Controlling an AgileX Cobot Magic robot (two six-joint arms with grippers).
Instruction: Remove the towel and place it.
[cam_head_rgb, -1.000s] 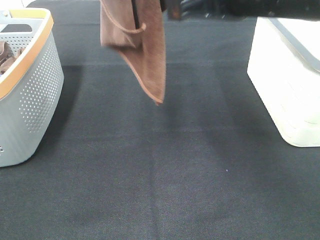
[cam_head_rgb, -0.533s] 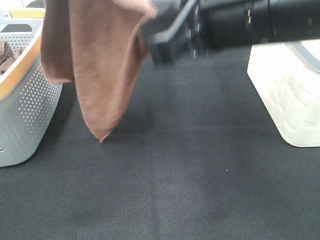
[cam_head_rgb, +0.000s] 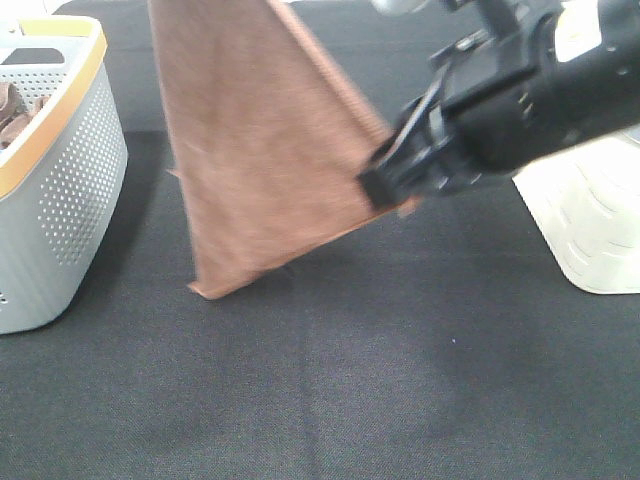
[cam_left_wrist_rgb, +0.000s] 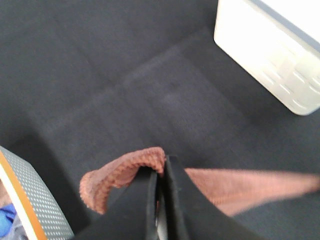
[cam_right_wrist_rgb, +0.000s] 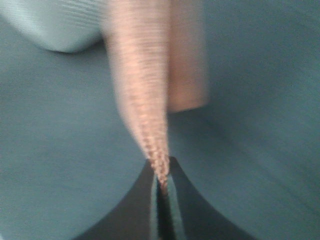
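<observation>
The towel (cam_head_rgb: 255, 150) hangs between basket (cam_head_rgb: 80, 190) on the left and bin (cam_head_rgb: 600, 225) on the right.

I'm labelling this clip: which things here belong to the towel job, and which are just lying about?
In the job: towel, held spread between left gripper and right gripper, both shut on it.
Lying about: grey basket, white bin, brown cloths in the basket.

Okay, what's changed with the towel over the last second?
The towel, a narrow hanging drape before, now spreads wide and hangs lower. The right hand has come in from the right, shut on its right edge, stretching it. The left hand is shut on another edge. The grey basket and white bin have not moved.
</observation>
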